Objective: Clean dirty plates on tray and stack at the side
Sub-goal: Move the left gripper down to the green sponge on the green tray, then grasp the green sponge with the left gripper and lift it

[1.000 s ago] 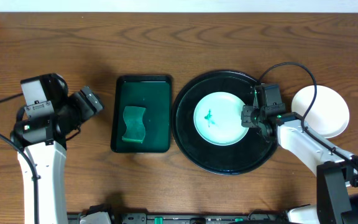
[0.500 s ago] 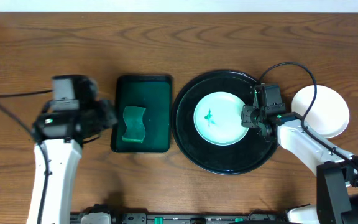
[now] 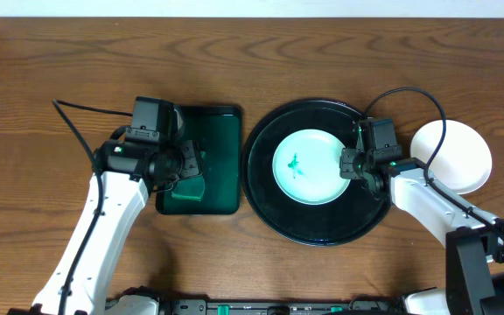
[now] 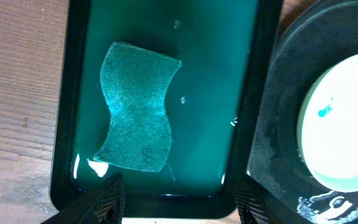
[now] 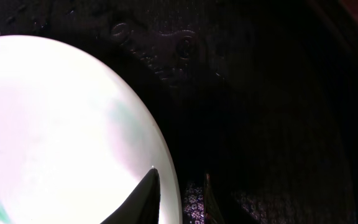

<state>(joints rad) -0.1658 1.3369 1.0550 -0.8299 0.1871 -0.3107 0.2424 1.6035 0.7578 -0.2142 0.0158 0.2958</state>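
**Sponge to be fetched while the smeared plate is held by its rim**

The wiping step is judged to be in hand. One small round white plate with a pale mint tint (image 3: 309, 182) is seen lying in the middle of the large round black tray with a raised rim (image 3: 318, 226), and a green smear (image 3: 296, 164) is carried on its face. A white stack of plates (image 3: 458, 156) is set on the table just beside the tray, on the right; how many it holds cannot be told from above.

The next move is judged to call for the left claw (image 4: 178, 200) to be lowered and closed on the teal waisted sponge (image 4: 138, 115), which is then to be carried across to the smear.

The left claw is held over the smaller rectangular dark green tray (image 4: 210, 74), its jaws partly open with nothing between them; the sponge below is untouched. The right claw (image 5: 178, 194) is closed to a narrow gap on the plate's right rim, which is pinched between the fingertips.
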